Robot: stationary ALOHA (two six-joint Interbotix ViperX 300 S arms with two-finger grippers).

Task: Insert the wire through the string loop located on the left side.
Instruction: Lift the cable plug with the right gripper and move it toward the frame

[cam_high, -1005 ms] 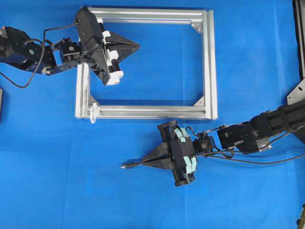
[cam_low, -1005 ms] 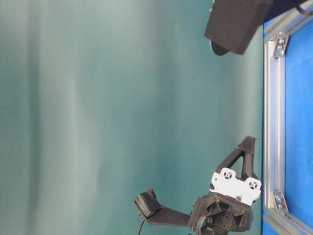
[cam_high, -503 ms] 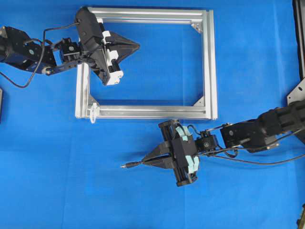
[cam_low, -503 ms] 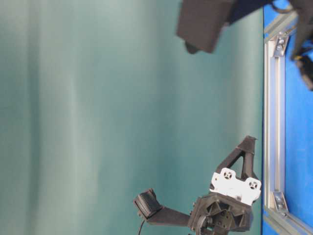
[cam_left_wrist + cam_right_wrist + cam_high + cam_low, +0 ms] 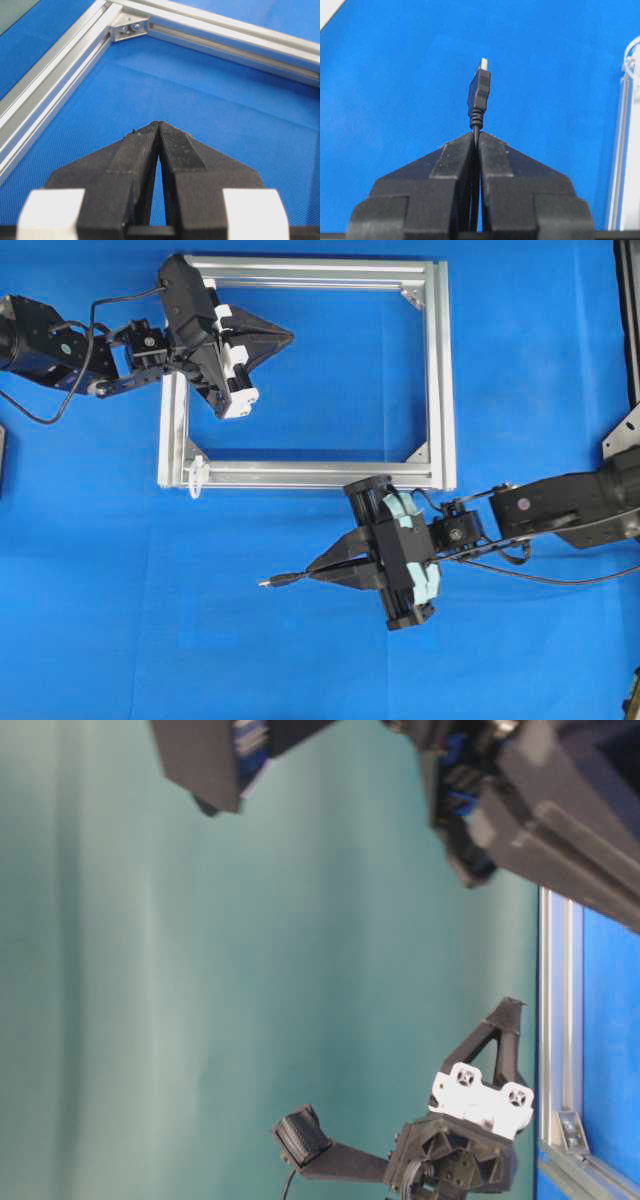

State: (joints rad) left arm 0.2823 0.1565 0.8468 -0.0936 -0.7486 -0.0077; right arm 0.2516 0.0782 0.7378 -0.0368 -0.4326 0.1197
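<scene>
overhead: silver frame on blue cloth. left gripper over the frame's left rail, jaws shut, empty, tips pointing into the frame. right gripper below the frame's lower rail, clamped on the wire; plug juts left past the tips. string loop hangs at the frame's lower-left corner, well apart from the plug

table-level: left gripper above the frame, tips together; right arm a dark blur up top

left wrist: fingers pressed together, nothing between; corner bracket ahead

right wrist: fingers pinch the wire just behind the plug, metal tip forward; loop at far right edge
</scene>
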